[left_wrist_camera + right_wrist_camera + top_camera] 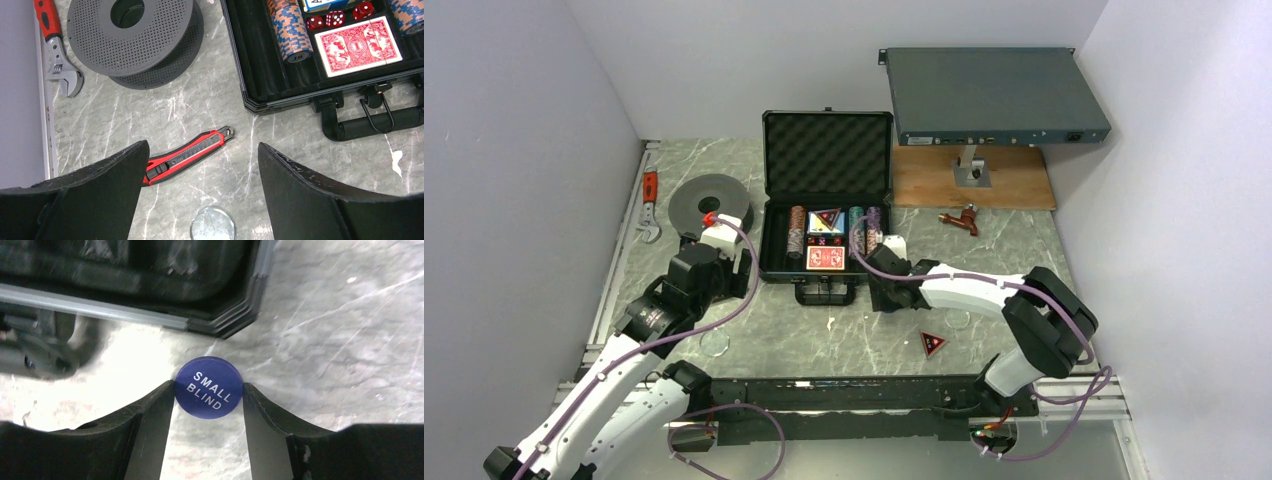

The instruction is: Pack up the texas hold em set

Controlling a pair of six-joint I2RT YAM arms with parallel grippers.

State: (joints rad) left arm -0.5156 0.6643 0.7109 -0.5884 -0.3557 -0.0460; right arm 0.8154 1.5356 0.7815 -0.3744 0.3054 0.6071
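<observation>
Marble table (1058,252), white walls on three sides. At the back right, grey box (994,95) raised on a post over a wooden board (1014,185). Mid-table, case (827,150) open, foam lid upright at the far side, handle (375,122) toward the arms. Left of the case, spool (699,200) lying flat. By the table's left edge, wrench (650,205).

Above bare table near the case's front left corner, left gripper (202,146), jaws spread wide, nothing between them. On the table near it, a red-black knife (190,156) and a clear disc (212,225).

Low at the case's front right corner, right gripper (208,390), jaws drawn in on the button (208,386), one fingertip against each edge. Blue, marked SMALL BLIND, outside the case and just beside its corner. Lifted or resting on the table: cannot tell.

Inside the case: chips (797,232) in rows at left and right, red deck (825,258) at front centre, marker (826,218) behind it, red dice (335,19) between the two. Another marker (932,344) loose on the table in front of the right arm, well apart from the case. Near the board's front edge, a small red fitting (959,218).
</observation>
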